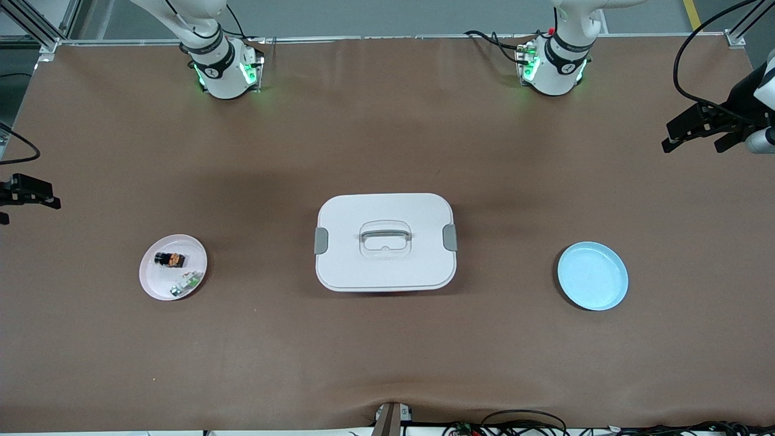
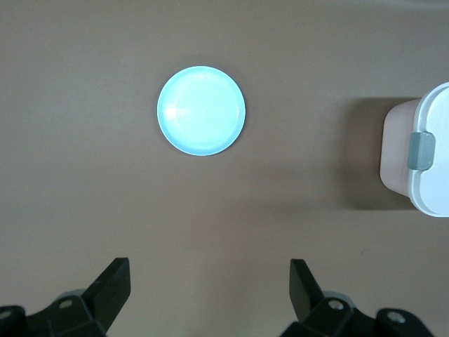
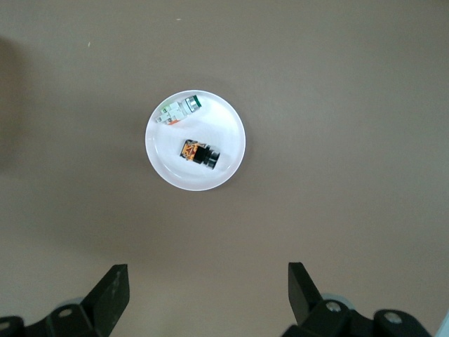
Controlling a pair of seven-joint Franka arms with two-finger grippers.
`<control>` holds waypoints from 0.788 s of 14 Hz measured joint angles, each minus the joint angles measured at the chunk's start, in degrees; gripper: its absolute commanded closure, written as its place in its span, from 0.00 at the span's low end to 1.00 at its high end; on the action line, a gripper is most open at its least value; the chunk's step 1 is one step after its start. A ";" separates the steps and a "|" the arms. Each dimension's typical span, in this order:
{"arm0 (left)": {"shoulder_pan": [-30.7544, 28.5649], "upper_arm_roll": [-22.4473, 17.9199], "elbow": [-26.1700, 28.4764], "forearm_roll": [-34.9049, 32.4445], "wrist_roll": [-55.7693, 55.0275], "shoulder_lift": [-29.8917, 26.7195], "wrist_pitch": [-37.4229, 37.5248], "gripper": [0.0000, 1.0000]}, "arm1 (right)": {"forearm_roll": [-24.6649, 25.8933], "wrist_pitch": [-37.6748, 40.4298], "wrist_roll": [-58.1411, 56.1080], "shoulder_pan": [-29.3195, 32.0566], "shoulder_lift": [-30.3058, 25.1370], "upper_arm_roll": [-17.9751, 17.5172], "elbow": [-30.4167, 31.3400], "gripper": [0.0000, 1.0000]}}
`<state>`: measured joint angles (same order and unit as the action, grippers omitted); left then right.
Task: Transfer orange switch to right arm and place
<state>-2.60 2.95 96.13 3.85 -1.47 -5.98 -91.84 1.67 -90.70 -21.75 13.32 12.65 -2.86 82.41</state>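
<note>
The orange switch (image 1: 169, 259), a tiny black part with orange marks, lies in a pale pink plate (image 1: 181, 245) toward the right arm's end of the table. In the right wrist view the switch (image 3: 198, 154) lies in that plate (image 3: 210, 179). My right gripper (image 1: 27, 197) hangs open and empty over the table's edge at that end; its jaws (image 3: 208, 284) stand wide apart. My left gripper (image 1: 693, 144) hangs open and empty over the left arm's end of the table (image 2: 209, 284).
Small white-and-green parts (image 1: 186, 283) lie in the pink plate beside the switch (image 3: 179, 110). A white lidded container (image 1: 385, 242) with a handle stands mid-table (image 2: 421, 158). An empty light blue plate (image 1: 592, 275) lies toward the left arm's end (image 2: 201, 110).
</note>
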 measured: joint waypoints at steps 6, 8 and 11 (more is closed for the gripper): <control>-0.05 -0.01 -0.03 0.00 0.00 0.47 2.45 0.00 | 0.03 7.37 10.08 -1.79 -1.81 0.24 -7.62 0.00; -0.05 -0.01 -0.03 0.00 0.00 0.49 2.48 0.00 | 0.00 8.91 9.37 -1.89 -1.85 0.15 -9.10 0.00; -0.05 -0.01 -0.03 0.00 0.00 0.50 2.51 0.00 | -0.17 11.47 9.91 -2.44 -1.83 -0.05 -9.22 0.00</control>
<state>-2.65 2.95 96.10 3.85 -1.47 -5.48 -89.33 1.50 -79.23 -11.84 10.88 10.82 -2.91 73.19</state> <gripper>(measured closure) 0.000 0.000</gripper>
